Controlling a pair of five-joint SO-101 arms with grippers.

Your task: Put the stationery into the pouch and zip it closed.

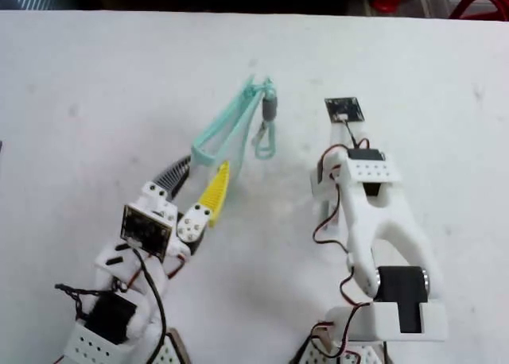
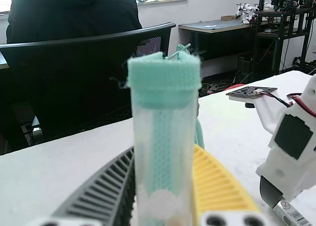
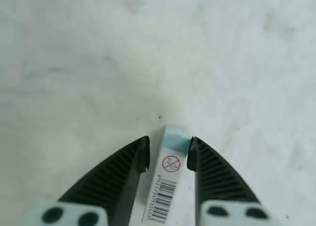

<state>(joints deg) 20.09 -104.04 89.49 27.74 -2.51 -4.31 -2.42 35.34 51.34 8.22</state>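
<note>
A teal mesh pouch [image 1: 231,125] with a grey zip end and a teal clip [image 1: 265,140] lies out from my left gripper [image 1: 205,166], which is shut on its near end. In the left wrist view the pouch [image 2: 164,88] stands between the grey finger [image 2: 98,196] and the yellow finger [image 2: 222,186]. A white stick with a barcode [image 3: 167,186] lies flat on the table. My right gripper [image 3: 168,151] points down over it, open, one fingertip on each side; one touches it and the other stands slightly off. The right arm [image 1: 374,213] hides that gripper from above.
The white table [image 1: 103,86] has free room to the left and behind the pouch. The right arm's small camera board [image 1: 343,108] sticks out just right of the pouch's clip. A black chair [image 2: 89,63] stands beyond the table's far edge.
</note>
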